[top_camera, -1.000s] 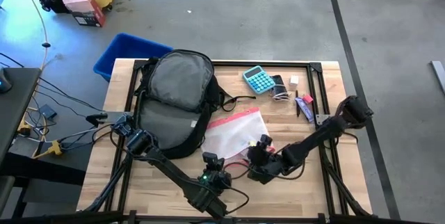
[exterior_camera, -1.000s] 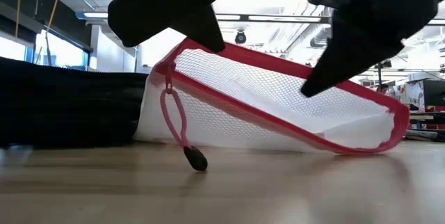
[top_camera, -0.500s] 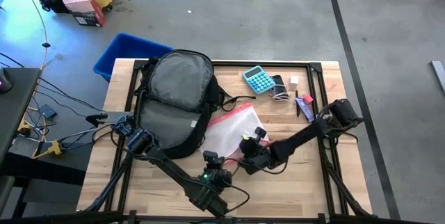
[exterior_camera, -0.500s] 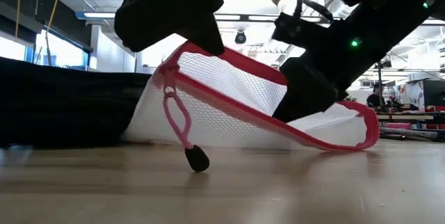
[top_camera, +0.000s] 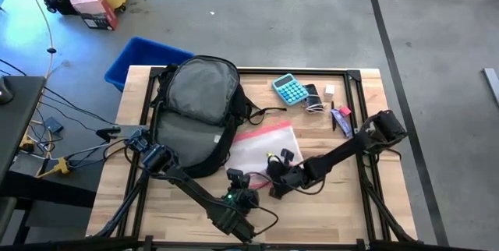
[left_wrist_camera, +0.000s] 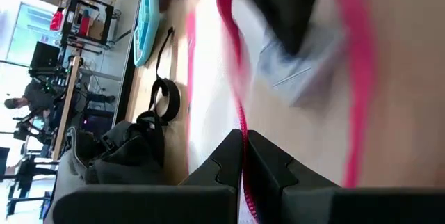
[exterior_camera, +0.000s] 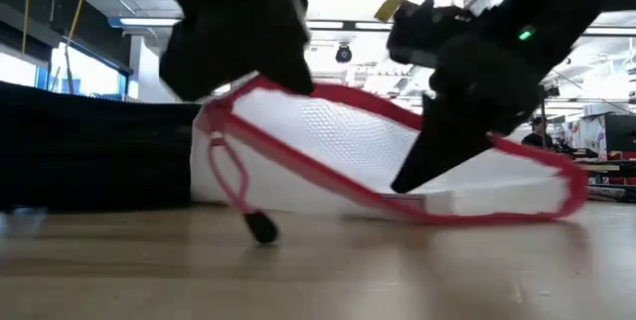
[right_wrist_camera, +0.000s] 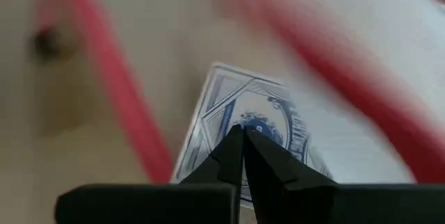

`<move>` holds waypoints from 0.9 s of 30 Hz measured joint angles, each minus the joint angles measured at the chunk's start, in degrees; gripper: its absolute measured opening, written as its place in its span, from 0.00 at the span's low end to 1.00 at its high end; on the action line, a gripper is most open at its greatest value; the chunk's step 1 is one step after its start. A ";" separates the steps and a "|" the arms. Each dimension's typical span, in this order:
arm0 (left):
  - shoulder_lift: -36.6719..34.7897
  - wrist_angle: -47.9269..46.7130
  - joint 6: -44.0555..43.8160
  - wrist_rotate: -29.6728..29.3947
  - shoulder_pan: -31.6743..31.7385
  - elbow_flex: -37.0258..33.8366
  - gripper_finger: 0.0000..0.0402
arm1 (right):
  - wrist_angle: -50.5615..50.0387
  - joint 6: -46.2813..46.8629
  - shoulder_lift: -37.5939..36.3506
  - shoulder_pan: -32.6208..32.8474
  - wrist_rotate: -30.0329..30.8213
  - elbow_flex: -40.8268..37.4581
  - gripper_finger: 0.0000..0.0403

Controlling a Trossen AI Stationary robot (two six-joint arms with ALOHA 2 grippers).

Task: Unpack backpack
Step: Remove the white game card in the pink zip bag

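On my left I see the backpack (top_camera: pixel 195 114) lying flat on the wooden surface (top_camera: pixel 351 204), grey padded panel up, filling the left-centre of it toward the far edge; in the low view it is the dark mass (exterior_camera: pixel 94 156) at the left. My left fingers (left_wrist_camera: pixel 243 156) are pressed together on the pink edging of the clear zip pouch (top_camera: pixel 261 150), holding one corner of it up off the wood near the front edge, just in front of the backpack's near right corner and apart from the fabric itself. The pouch's pink pull loop (exterior_camera: pixel 231 176) hangs down from that lifted corner with its dark end touching the surface. Further right, my right fingers (right_wrist_camera: pixel 242 151) are closed empty, their tips at a blue-and-white printed card (right_wrist_camera: pixel 240 123) box at the pouch's opening, near the pouch's front edge. The backpack lies beyond and to the left of them, with the pouch between. Past the pouch, toward the far right, a teal calculator (top_camera: pixel 289 89) and a few small items lie well away from both arms.
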 joint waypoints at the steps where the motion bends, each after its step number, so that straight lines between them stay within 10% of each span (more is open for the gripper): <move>1: 0.00 0.20 -0.43 0.00 0.23 -0.73 0.00 | 0.14 -0.20 0.00 0.68 -1.22 0.00 0.00; 27: -0.07 12.93 4.90 13.75 4.31 -8.07 0.00 | 2.55 2.64 -3.89 6.29 -2.85 -0.52 0.05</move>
